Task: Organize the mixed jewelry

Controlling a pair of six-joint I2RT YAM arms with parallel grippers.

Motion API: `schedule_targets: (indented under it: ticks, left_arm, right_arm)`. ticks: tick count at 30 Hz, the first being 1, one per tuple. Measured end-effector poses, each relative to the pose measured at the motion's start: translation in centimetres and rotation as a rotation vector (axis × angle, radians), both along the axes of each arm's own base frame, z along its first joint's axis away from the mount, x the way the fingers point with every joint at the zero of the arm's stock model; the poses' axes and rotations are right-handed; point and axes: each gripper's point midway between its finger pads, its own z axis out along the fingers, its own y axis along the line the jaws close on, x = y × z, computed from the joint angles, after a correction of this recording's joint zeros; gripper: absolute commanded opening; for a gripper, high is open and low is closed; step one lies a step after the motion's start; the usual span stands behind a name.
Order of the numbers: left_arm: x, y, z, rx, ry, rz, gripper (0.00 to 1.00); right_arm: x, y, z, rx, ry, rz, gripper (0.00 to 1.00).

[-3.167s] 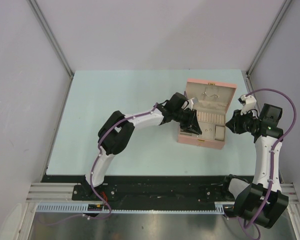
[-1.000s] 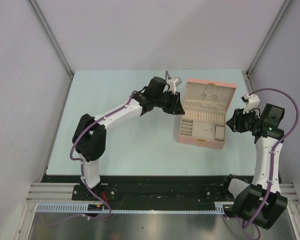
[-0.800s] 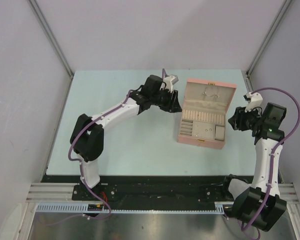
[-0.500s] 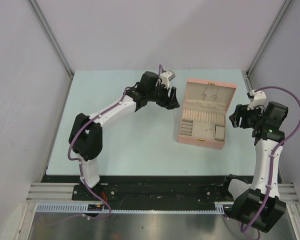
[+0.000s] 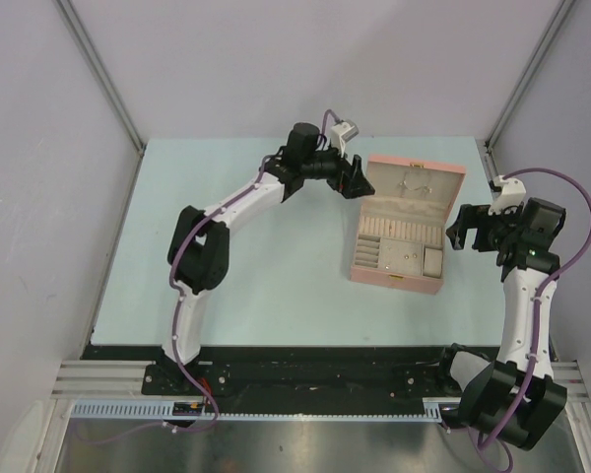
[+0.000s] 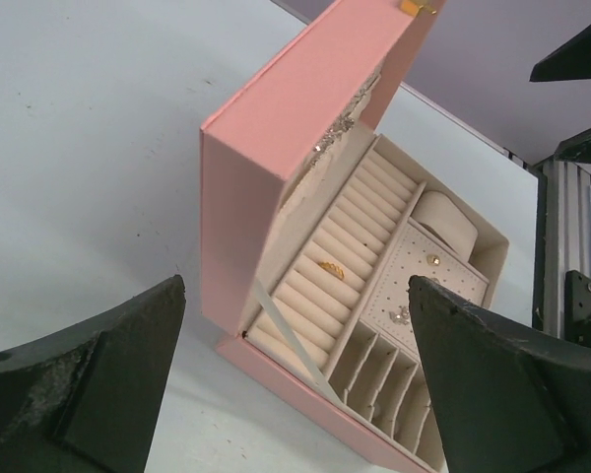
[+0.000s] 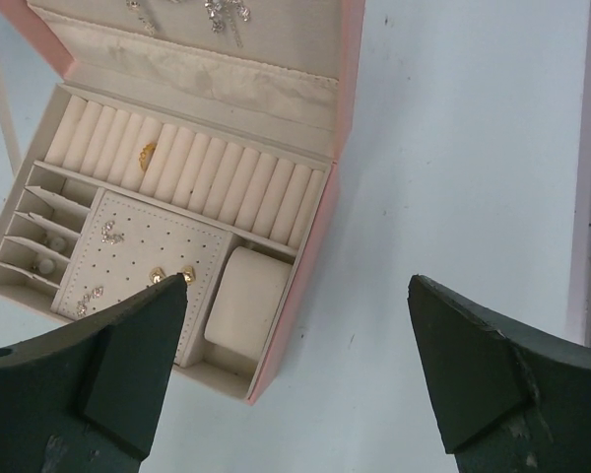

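1. Desk [image 5: 236, 246] of pale blue-green colour, carrying one pink box [image 5: 394, 280] on its right part, with lid [image 5: 419, 162] raised toward the far side and the inside fully open to view.
2. Left tool [image 5: 357, 181] in the air just beside the left edge of the lid, apart from it; both fingers [image 6: 79, 394] spread wide apart in the left wrist view, gripping nothing.
3. Right tool [image 5: 460, 227] near the right wall of the box, apart from it; fingers [image 7: 492, 374] spread wide apart as well, gripping nothing.
4. Gold ring [image 7: 146, 153] pushed between two of the cream ring rolls [image 7: 231, 187], in the row directly under the lid, nearer to the left end of this row in the right wrist view.
5. Two gold studs [image 7: 158, 277] side by side on the perforated pad [image 7: 143, 251], about midway between its far and near edges; several silver pieces [image 7: 110, 233] on the same pad, more to the left.
6. Cream cushion [image 7: 246, 301], rectangular with round corners, lying in own compartment just to the right of the pad, at the front right corner of the box.
7. Pale beads [image 7: 44, 264] in the narrow slots [image 7: 54, 202] left of the pad, too small for telling the kind.
8. Sparkling pieces [image 7: 227, 12] fixed on the inner side of the lid, partly cut by the upper picture edge.
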Motion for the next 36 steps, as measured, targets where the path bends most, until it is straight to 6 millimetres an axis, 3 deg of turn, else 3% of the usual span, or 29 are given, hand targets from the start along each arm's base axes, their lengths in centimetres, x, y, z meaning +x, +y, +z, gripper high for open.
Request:
schedule_targets:
  ticks: [8,23,28,36]
  left_arm:
    - [1.4,-1.7,-1.5,-0.048,-0.055,-0.050,1.00]
    - [-0.4,-3.7,0.5,-0.148,-0.068,-0.157,1.00]
    - [-1.7,-3.4,0.7,-0.139,-0.047,-0.166,1.00]
    - [-5.9,-1.3,2.4,-0.122,-0.008,-0.179,1.00]
  right_arm:
    - [0.2,-0.1,-0.7,0.013,0.025,-0.003,1.00]
    - [0.1,-0.2,-1.2,0.017,0.047,-0.009,1.00]
    - [0.1,-0.2,-1.3,0.019,0.052,-0.009,1.00]
    - [-0.1,-0.1,-1.2,0.017,0.049,-0.007,1.00]
